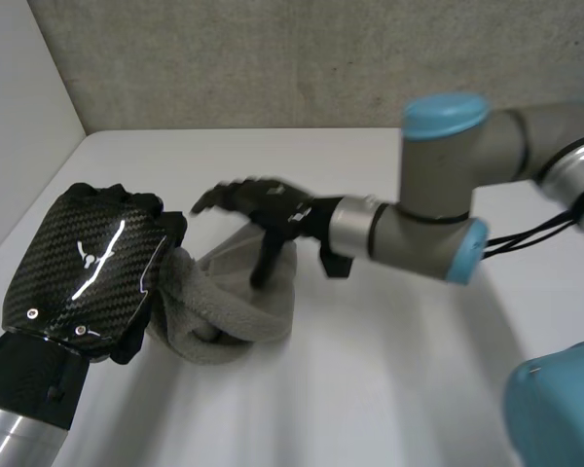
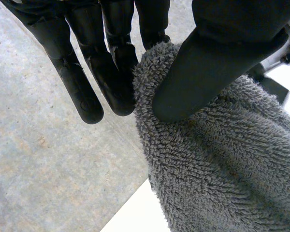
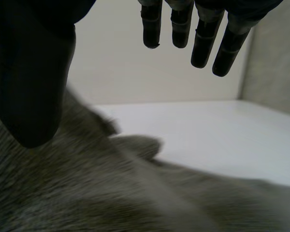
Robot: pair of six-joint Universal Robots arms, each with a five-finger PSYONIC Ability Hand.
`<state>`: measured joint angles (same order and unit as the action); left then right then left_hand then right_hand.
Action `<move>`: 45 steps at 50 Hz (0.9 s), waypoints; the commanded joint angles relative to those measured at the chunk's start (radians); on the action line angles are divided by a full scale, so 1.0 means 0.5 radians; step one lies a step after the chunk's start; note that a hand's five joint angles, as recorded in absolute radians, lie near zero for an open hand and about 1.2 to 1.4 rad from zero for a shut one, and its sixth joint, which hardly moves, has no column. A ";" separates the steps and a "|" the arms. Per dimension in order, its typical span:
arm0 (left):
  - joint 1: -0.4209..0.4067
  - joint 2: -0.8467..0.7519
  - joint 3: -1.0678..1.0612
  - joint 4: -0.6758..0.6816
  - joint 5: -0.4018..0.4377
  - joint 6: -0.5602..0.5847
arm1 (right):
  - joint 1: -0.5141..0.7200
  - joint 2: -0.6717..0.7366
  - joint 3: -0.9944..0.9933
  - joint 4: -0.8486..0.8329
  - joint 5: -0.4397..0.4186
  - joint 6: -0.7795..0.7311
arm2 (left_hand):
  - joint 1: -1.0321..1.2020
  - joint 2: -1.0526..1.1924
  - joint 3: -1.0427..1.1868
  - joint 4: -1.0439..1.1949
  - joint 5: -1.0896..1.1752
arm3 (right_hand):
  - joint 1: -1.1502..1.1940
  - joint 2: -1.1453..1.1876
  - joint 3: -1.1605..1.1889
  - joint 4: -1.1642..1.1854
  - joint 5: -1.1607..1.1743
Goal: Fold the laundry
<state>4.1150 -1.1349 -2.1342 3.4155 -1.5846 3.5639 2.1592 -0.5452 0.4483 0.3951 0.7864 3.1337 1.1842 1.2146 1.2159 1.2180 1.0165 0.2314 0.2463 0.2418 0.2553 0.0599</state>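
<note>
A crumpled grey terry-cloth towel (image 1: 236,309) is seen bunched in a loose heap on the white worktop (image 1: 399,379), towards the worktop's left edge and well apart from its right side. The left hand (image 1: 92,261), black with a glossy woven-carbon back, is placed at the left end of the heap, and that end of the cloth is lifted towards it. In the left wrist view an edge of the towel is pinched between the straight fingers (image 2: 111,77) and the thumb (image 2: 208,67), the thumb being pressed into the pile from one side while the fingers are laid against the fold from the other. The right hand (image 1: 265,206) is held above the far side of the heap, reached in from the right on the grey arm with light-blue caps (image 1: 438,195). Its fingers (image 3: 203,43) are kept straight and spread wide, and nothing is gripped by them. Its thumb (image 3: 31,87) is pointed down at the cloth, but whether the tip is touching the towel cannot be told. A grey concrete wall (image 1: 273,58) is seen along the worktop's back edge.
</note>
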 commanded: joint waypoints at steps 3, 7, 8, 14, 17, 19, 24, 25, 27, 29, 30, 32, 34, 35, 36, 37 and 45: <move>0.004 0.043 0.001 0.004 0.000 -0.001 | 0.219 0.302 -0.139 0.378 -0.015 -0.474 | 0.424 0.363 0.361 0.356 0.411 | 0.075 0.045 0.054 0.027 0.069; 0.014 0.033 0.013 0.023 0.000 0.002 | 0.222 0.296 -0.197 0.517 0.147 -0.775 | 0.424 0.363 0.361 0.356 0.411 | 1.550 1.520 1.530 1.503 1.544; 0.020 0.018 0.025 0.029 0.000 0.002 | 0.222 0.296 -0.197 0.517 0.148 -0.776 | 0.424 0.363 0.361 0.356 0.411 | 1.557 1.527 1.536 1.509 1.551; 0.163 -0.113 0.151 0.102 0.000 0.002 | 0.167 0.082 -0.586 0.214 0.754 -0.660 | 0.424 0.363 0.361 0.356 0.411 | 2.330 2.300 2.309 2.282 2.324; 0.268 -0.218 0.288 0.194 0.000 0.002 | 0.039 -0.072 -0.697 -0.025 1.000 -0.494 | 0.424 0.363 0.361 0.356 0.411 | 2.330 2.300 2.309 2.282 2.324; 0.330 -0.267 0.384 0.234 0.003 0.002 | -0.008 -0.174 -0.697 -0.134 1.081 -0.451 | 0.424 0.363 0.361 0.356 0.411 | 2.330 2.300 2.309 2.282 2.324; 0.397 -0.497 0.725 0.363 -0.009 -0.019 | -0.100 -0.513 -0.529 -0.272 1.213 -0.405 | 0.424 0.363 0.361 0.356 0.411 | 2.330 2.300 2.309 2.282 2.324; 0.388 -0.579 0.852 0.394 -0.015 -0.022 | -0.100 -0.514 -0.528 -0.272 1.213 -0.405 | 0.424 0.363 0.361 0.356 0.411 | 2.330 2.300 2.309 2.282 2.324; 0.370 -0.660 0.967 0.422 -0.018 -0.019 | -0.109 -0.579 -0.449 -0.272 1.216 -0.405 | 0.424 0.363 0.361 0.356 0.411 | 2.330 2.300 2.309 2.282 2.324; 0.357 -0.810 1.151 0.477 -0.034 -0.025 | -0.112 -0.689 -0.223 -0.238 1.207 -0.435 | 0.424 0.363 0.361 0.356 0.411 | 2.330 2.300 2.309 2.282 2.324; 0.357 -0.810 1.151 0.477 -0.034 -0.025 | -0.112 -0.689 -0.222 -0.238 1.207 -0.435 | 0.424 0.363 0.361 0.356 0.411 | 2.330 2.300 2.309 2.282 2.324; 0.357 -0.890 1.207 0.492 -0.037 -0.032 | -0.112 -0.790 0.105 -0.110 1.191 -0.536 | 0.424 0.363 0.361 0.356 0.411 | 2.330 2.300 2.309 2.282 2.324; 0.351 -1.009 1.237 0.477 -0.037 -0.044 | -0.112 -0.845 0.286 -0.030 1.185 -0.652 | 0.424 0.363 0.361 0.356 0.411 | 2.330 2.300 2.309 2.282 2.324; 0.351 -1.010 1.237 0.477 -0.037 -0.044 | -0.106 -0.885 0.467 0.040 1.185 -0.802 | 0.424 0.363 0.361 0.356 0.411 | 2.330 2.300 2.309 2.282 2.324; 0.351 -1.071 1.216 0.468 -0.034 -0.044 | -0.106 -0.885 0.469 0.041 1.185 -0.803 | 0.424 0.363 0.361 0.356 0.411 | 2.330 2.300 2.309 2.282 2.324; 0.345 -1.132 1.155 0.452 -0.031 -0.044 | -0.103 -0.916 0.657 0.108 1.191 -0.955 | 0.424 0.363 0.361 0.356 0.411 | 2.330 2.300 2.309 2.282 2.324; 0.345 -1.359 0.628 0.471 -0.006 -0.025 | -0.112 -1.066 1.553 0.008 1.139 -1.227 | 0.424 0.363 0.361 0.356 0.411 | 2.238 2.208 2.217 2.190 2.232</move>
<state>4.2878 -1.7325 -1.6211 3.6428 -1.5955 3.5432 2.1053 -1.0285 0.9127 0.4543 1.3770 2.6052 1.1932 1.2172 1.2170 1.2184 1.0357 1.3371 1.3397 1.3292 0.6393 1.1814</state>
